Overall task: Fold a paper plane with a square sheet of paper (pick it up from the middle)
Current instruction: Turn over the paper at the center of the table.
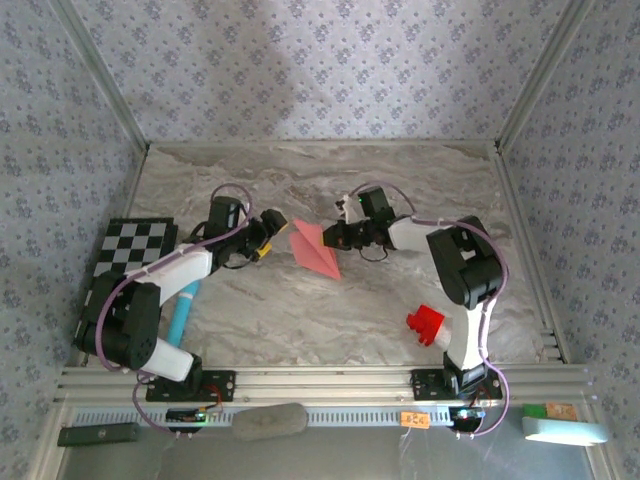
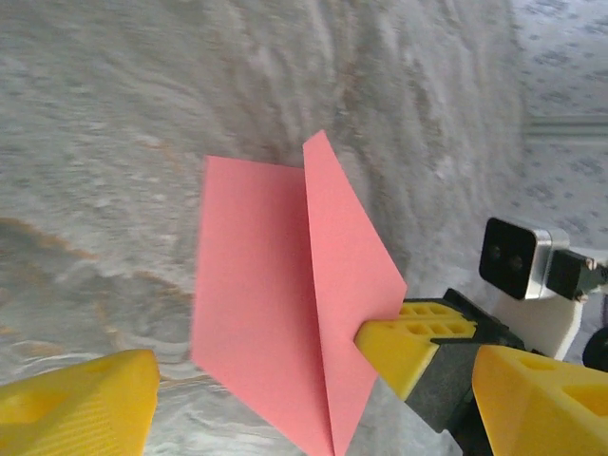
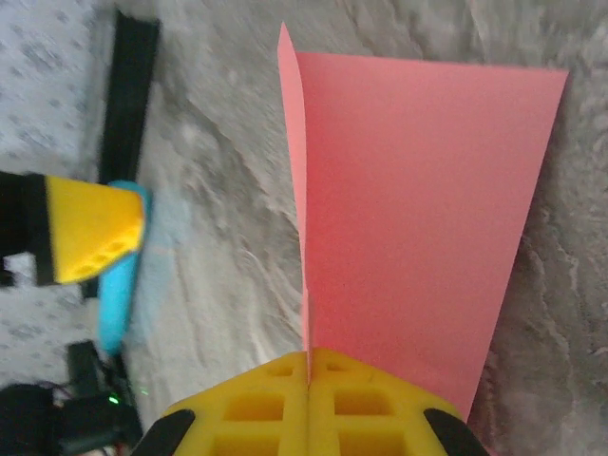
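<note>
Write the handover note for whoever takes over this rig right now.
Left gripper: open, empty, just left of the paper.
Right gripper: shut on the paper's near edge, right at the crease.
Paper: between the two grippers, partly folded, with one flap standing up along the crease.
Done: at least one fold is creased.
Left: the remaining folds. It does not look like a finished plane yet.

- Left gripper (image 1: 272, 228): jaws spread wide, fingertips pointing toward the right gripper.
- Right gripper (image 3: 307, 369): fingers pressed together, pinching the paper plane's (image 3: 418, 190) crease between the tips.
</note>
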